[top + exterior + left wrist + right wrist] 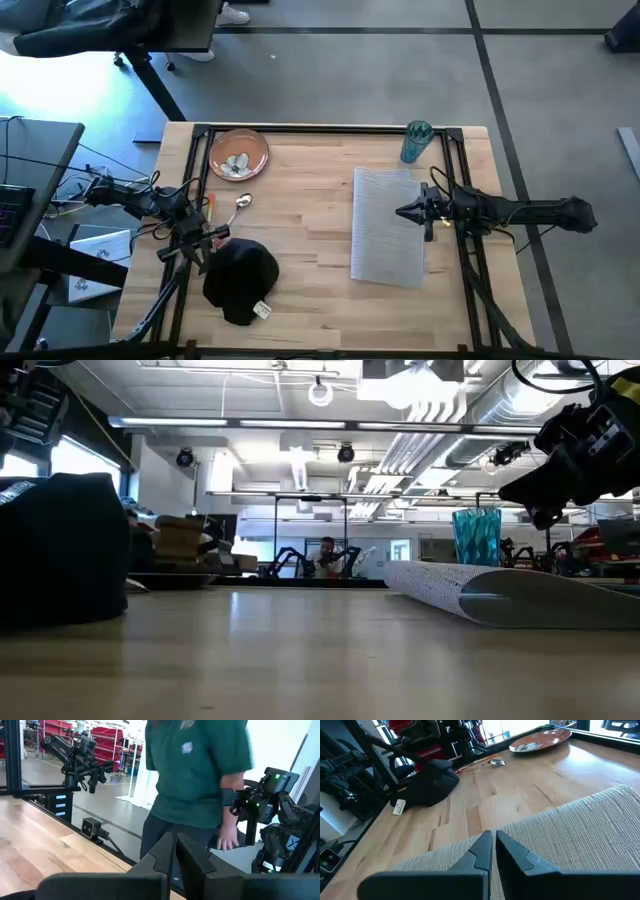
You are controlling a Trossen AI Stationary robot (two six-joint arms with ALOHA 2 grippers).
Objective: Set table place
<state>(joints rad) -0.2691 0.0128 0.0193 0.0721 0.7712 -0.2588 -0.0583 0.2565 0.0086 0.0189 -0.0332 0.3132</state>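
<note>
While right gripper (pixel 493 851) fingers pressed together above placemat (pixel 388 225), left gripper (pixel 175 855) fingers likewise, empty.

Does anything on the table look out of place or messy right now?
Yes. The placemat has one edge curled up off the table, seen in the low view, and the black napkin lies in a crumpled heap.

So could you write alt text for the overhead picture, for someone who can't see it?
Overhead view of a light wood table with two dark robot arms: the right gripper, shut, sits over a grey placemat, the left gripper beside a crumpled black napkin. An orange-brown plate, a spoon and a teal cup wait nearby.
</note>
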